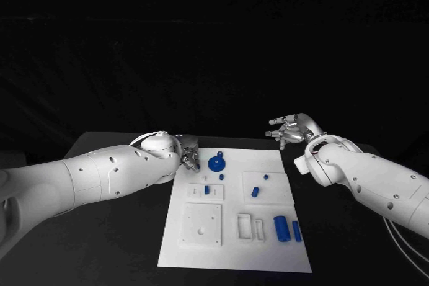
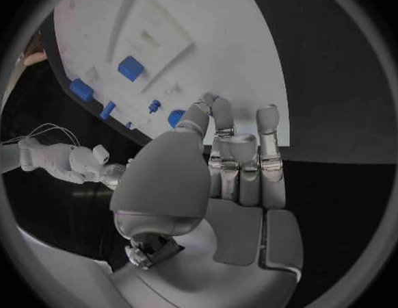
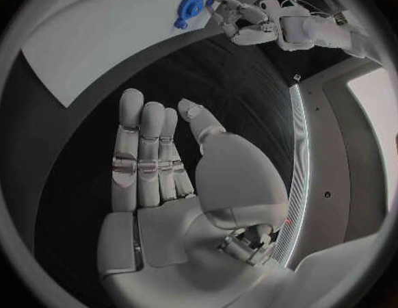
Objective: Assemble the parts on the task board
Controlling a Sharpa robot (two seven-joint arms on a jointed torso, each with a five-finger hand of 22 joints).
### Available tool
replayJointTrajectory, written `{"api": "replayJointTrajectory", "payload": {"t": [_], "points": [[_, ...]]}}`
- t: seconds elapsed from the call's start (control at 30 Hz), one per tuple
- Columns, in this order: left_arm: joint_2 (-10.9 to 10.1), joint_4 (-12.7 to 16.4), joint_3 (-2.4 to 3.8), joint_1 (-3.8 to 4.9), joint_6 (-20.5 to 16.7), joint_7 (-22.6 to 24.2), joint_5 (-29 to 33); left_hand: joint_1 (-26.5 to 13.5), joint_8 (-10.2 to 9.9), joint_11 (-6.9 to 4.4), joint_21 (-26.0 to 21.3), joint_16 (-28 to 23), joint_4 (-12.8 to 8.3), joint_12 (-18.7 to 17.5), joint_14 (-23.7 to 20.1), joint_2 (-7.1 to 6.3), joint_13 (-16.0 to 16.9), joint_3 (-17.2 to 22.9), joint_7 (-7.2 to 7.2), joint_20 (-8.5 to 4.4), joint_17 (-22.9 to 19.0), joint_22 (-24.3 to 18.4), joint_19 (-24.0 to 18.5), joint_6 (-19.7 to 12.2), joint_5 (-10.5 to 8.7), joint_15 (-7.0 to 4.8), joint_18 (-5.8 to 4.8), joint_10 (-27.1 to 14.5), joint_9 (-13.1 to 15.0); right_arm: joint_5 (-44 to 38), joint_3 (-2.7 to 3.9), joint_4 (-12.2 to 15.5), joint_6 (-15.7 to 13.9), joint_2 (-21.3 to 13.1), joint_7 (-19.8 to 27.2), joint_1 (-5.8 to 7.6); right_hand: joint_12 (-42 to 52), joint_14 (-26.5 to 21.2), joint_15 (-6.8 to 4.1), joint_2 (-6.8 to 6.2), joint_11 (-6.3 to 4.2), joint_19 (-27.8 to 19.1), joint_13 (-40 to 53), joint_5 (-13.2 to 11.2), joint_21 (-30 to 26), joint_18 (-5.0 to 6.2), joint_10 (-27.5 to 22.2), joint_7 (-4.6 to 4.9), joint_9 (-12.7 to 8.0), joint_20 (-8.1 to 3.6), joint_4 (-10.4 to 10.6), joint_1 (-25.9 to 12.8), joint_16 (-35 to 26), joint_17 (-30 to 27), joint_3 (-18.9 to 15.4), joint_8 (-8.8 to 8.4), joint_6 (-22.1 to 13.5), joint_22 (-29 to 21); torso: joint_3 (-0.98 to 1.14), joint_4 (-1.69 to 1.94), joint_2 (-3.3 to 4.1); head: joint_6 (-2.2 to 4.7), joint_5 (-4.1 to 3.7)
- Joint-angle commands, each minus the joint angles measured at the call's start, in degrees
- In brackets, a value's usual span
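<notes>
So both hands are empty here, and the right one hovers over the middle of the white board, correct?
Not quite. The left hand holds a small blue part; the right hand is empty, but it is off the task board, over black table beyond its far right corner. The head view shows this. The left hand is at the board's far left edge.

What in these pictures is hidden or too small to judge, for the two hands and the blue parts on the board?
- Left hand, head view: its own arm covers the fingertips at the task board edge, so contact there is unclear.
- Round blue part, head view: too small to tell whether it is seated.
- Right hand, head view: finger detail too small; the right wrist view shows it open, holding nothing.
</notes>
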Motion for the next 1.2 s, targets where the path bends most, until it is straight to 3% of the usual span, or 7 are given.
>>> {"api": "replayJointTrajectory", "payload": {"t": [0.03, 0.2, 0.73, 1.0, 1.2], "points": [[-0.7, -0.1, -0.73, -1.24, 0.2, 0.2, -0.3, 0.7, -1.0, -0.37, 0.5, 0.4, -1.0, 0.4, 0.5, 1.25, 0.1, 0.6, 0.03, -0.14, 0.3, 1.2, 0.1, 1.2, 1.31, -0.03, 0.81, 1.5, 0.7, -0.7, 0.01, 0.2, 0.6, 0.0, 0.2, -0.07, -0.1, 0.0, 0.05, 0.07, -0.09, 1.7, 0.0, 0.5, 0.4, 0.91, -0.3, 0.34, 0.1, 0.38, 0.4, -0.7, -0.2, 0.0, -0.2, 0.03, 0.7, -0.1, 0.01, -0.01, 0.0, 0.05, 0.02], [-1.4, 0.5, -0.72, -1.44, -3.2, 2.5, 1.3, -0.6, -2.3, -0.48, 1.6, 0.4, -2.4, 0.6, 0.7, 1.66, 0.3, 2.1, -0.06, -0.14, 0.7, 1.1, -0.3, 2.5, 2.81, -0.07, 1.02, 1.7, 1.4, -0.7, 0.01, 0.5, 0.6, -0.1, 0.3, -0.14, -0.1, 0.0, 0.04, -0.01, -0.11, 1.7, 0.0, 1.1, 0.4, 0.91, -0.3, 0.33, 0.1, 0.38, 0.5, -0.8, -0.2, 0.0, -0.2, 0.03, 0.7, -0.1, 0.0, -0.02, 0.02, 0.21, 0.02], [-4.2, 1.7, -0.54, -1.82, -17.7, 11.9, 8.7, -1.6, -2.2, -0.76, 2.5, 0.4, -2.8, 1.0, 1.8, 1.73, 0.4, 3.0, -0.15, -0.74, 1.8, 1.1, 0.0, 3.0, 7.2, -0.57, 0.9, 2.2, 2.2, -0.7, 0.01, 1.8, 0.3, -0.8, 0.4, -0.57, -0.1, 0.0, 0.02, -0.19, -0.13, 1.8, 0.0, 2.0, 0.4, 0.91, -0.3, 0.3, 0.1, 0.37, 0.8, -1.0, -0.3, -0.1, -0.3, 0.03, 0.7, -0.3, -0.03, 0.0, 0.01, 0.64, -0.14], [-5.6, 2.7, -0.1, -1.95, -20.8, 16.2, 13.7, -1.8, -2.2, -0.76, 2.7, 0.3, -3.1, 1.0, 1.8, 2.01, 0.3, 3.3, -0.1, -0.75, 1.9, 1.1, -0.1, 2.9, 7.39, -0.56, 0.87, 2.2, 2.4, -0.7, 0.01, 2.4, 0.4, -1.1, 0.4, -0.75, -0.1, 0.0, 0.02, -0.24, -0.14, 1.8, 0.0, 2.1, 0.5, 0.91, -0.3, 0.3, 0.1, 0.36, 0.8, -1.0, -0.3, -0.1, -0.3, 0.03, 0.7, -0.3, 0.0, 0.01, 0.0, 0.77, -0.2], [-6.5, 3.8, 0.91, -2.1, -21.2, 18.4, 17.5, -2.0, -2.2, -0.75, 2.8, 0.3, -3.4, 1.0, 1.8, 2.29, 0.2, 3.3, -0.09, -0.74, 2.0, 1.1, -0.2, 2.9, 7.38, -0.55, 0.89, 2.2, 2.6, -0.7, 0.01, 2.8, 0.4, -1.4, 0.4, -0.91, -0.1, 0.0, 0.02, -0.24, -0.14, 1.8, 0.0, 2.1, 0.5, 0.91, -0.3, 0.3, 0.1, 0.36, 0.8, -1.0, -0.3, -0.1, -0.3, 0.03, 0.7, -0.3, 0.0, 0.01, 0.0, 0.92, -0.13]]}}
